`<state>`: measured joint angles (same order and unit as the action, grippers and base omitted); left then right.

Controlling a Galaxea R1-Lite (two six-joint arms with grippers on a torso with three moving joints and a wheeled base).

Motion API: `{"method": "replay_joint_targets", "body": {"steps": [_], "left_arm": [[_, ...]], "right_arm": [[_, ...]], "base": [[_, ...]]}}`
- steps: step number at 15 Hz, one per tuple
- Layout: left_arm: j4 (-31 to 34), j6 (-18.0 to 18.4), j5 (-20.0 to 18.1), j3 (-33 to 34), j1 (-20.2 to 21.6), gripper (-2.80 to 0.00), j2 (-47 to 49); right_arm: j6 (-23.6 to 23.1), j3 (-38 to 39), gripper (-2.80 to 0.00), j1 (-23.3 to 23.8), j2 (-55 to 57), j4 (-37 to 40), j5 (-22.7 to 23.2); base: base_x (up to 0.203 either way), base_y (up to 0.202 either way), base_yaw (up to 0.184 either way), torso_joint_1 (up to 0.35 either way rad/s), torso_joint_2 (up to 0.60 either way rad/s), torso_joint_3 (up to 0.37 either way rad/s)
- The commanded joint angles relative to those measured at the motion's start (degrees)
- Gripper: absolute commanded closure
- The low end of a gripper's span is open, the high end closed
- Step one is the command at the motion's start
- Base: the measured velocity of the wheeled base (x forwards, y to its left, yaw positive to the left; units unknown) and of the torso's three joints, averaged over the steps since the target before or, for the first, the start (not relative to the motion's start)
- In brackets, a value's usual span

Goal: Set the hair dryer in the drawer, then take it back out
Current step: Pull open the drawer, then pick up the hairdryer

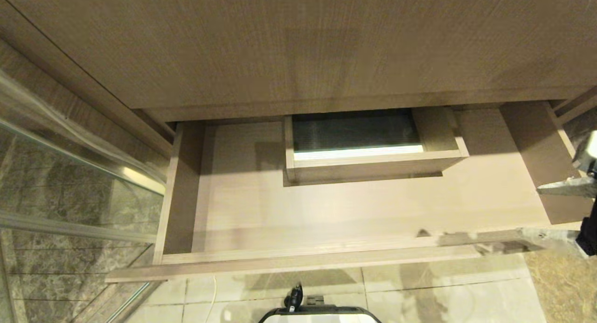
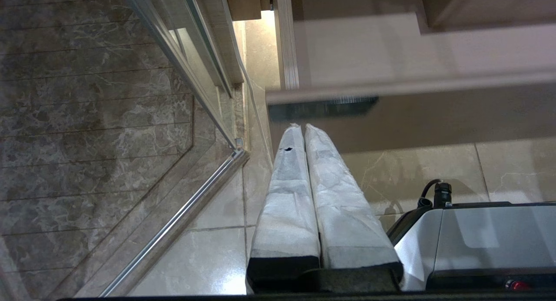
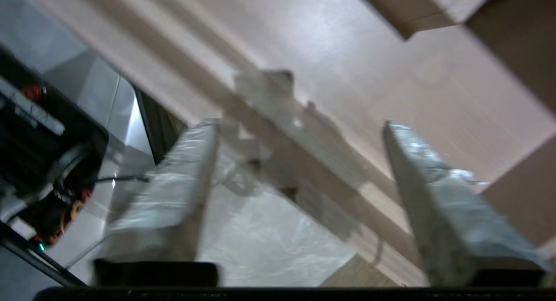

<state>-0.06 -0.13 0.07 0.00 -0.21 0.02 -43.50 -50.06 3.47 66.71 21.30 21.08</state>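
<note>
The drawer (image 1: 298, 262) is pulled out wide below me, and its light-wood floor is bare. My right gripper (image 1: 531, 211) hangs at the drawer's right front corner with its wrapped fingers spread, open. In the right wrist view a blurred shadow lies across the drawer's front edge (image 3: 391, 214). The edge sits between and just beyond the spread fingers of the right gripper (image 3: 299, 124), and neither finger visibly touches it. My left gripper (image 2: 302, 126) is parked low over the floor, shut on nothing.
A boxed cut-out (image 1: 368, 167) fills the drawer's mid-back under the vanity panel (image 1: 298, 43). A glass shower door with a metal rail (image 1: 70, 174) stands on the left. My base (image 1: 319, 313) is on the pale floor tiles, and a brown mat (image 1: 564, 285) lies at the right.
</note>
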Motion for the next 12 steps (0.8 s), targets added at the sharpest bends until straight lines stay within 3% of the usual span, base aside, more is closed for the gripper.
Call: {"method": "replay_joint_targets", "body": {"steps": [1, 4, 8, 12], "left_arm": [[0.0, 0.0, 0.0, 0.1, 0.0, 0.0, 0.0], [0.0, 0.0, 0.0, 0.1, 0.0, 0.0, 0.0], [0.0, 0.0, 0.0, 0.0, 0.0, 0.0, 0.0], [0.0, 0.0, 0.0, 0.0, 0.0, 0.0, 0.0]], "right_arm": [[2.7, 1.6, 0.0, 0.7, -5.6, 0.0, -0.2], [7.2, 5.1, 0.0, 3.4, -9.7, 0.1, -0.4], [9.2, 6.6, 0.0, 10.5, -11.6, -0.2, -0.6], [11.9, 7.1, 0.0, 12.6, -12.3, -0.5, -2.9]], "base": [[0.0, 0.0, 0.0, 0.0, 0.0, 0.0], [0.0, 0.0, 0.0, 0.0, 0.0, 0.0], [0.0, 0.0, 0.0, 0.0, 0.0, 0.0], [0.0, 0.0, 0.0, 0.0, 0.0, 0.0]]}}
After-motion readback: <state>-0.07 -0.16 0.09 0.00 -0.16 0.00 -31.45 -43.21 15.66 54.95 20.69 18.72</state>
